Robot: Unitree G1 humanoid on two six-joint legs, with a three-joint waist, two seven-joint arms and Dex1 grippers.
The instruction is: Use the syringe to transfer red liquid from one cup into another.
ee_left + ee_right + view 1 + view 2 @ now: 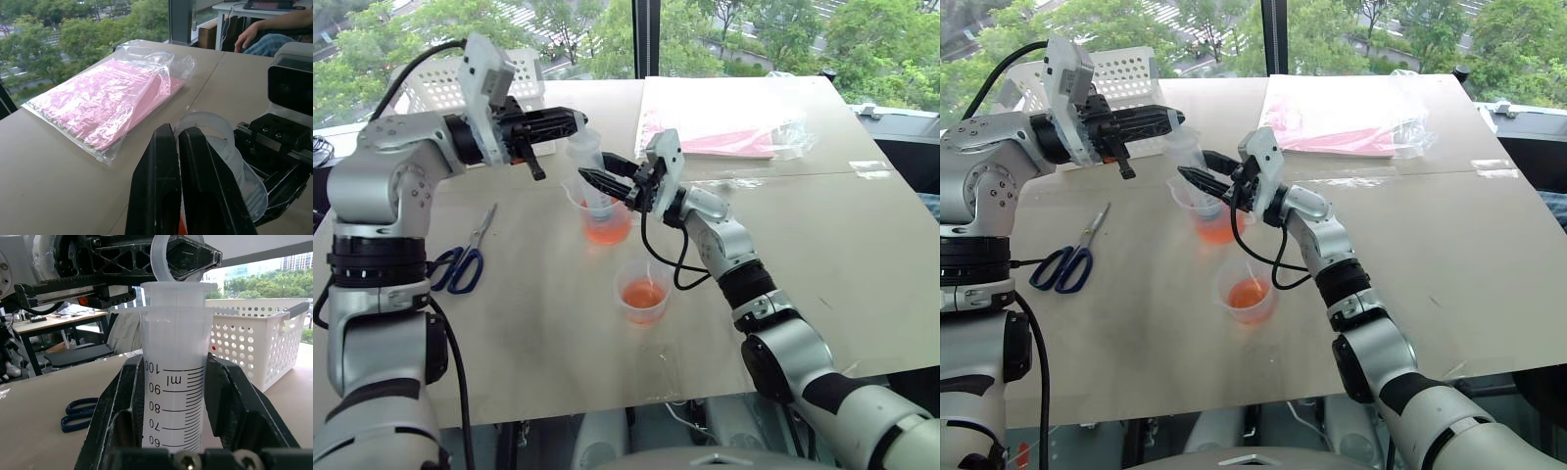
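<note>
Syringe (590,171), large, translucent, upright, its lower end standing in the farther plastic cup (604,221) of red liquid near the middle of the tan table (822,255). Right gripper (597,182), pointing to the robot's left, fingers pinching the syringe barrel from both sides; the right wrist view shows the barrel's printed scale between those two fingers (234,401), a detail the head views do not resolve. Left gripper (576,125), held level above the cup, fingers pressed together on the ring at the plunger's top; the left wrist view shows the two black fingers (161,191) nearly touching, the ring beside them. Second cup (642,296), also holding red liquid, stands nearer the robot, apart from the first. Blue-handled scissors (462,258) lie on the robot's left, well apart from the cups. White perforated basket (435,80) at the far left corner. Pink sheets in a clear plastic bag (724,132) at the far side, right of the syringe. The left wrist view adds a person's hand (247,36) at a desk beyond the table. Right half of the table and its near edge lie open.
</note>
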